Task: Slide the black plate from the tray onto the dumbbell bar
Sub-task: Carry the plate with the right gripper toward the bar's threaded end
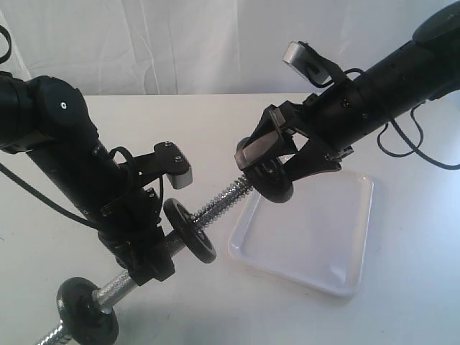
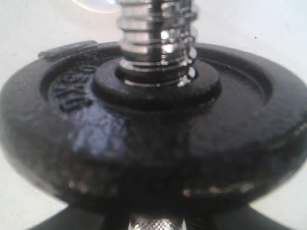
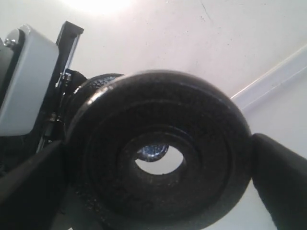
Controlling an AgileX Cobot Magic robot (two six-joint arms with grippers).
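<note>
My right gripper (image 1: 277,167) is shut on the black plate (image 1: 277,188), held on edge in the air above the white tray (image 1: 316,241). In the right wrist view the plate (image 3: 192,129) fills the span between the two fingers (image 3: 283,177). The tip of the dumbbell bar (image 3: 152,151) shows through the plate's hole, off-centre toward its rim. The plate sits right at the bar's threaded end (image 1: 228,194). My left gripper (image 1: 147,262) is shut on the bar's handle, holding it slanted. In the left wrist view a thin black disc (image 2: 144,134) on the threads (image 2: 158,43) fills the frame.
Two thin black discs ride the bar, one just past my left gripper (image 1: 191,231) and one near the bar's lower end (image 1: 88,309). The tray holds nothing. A white table (image 1: 215,122) and white backdrop surround the arms.
</note>
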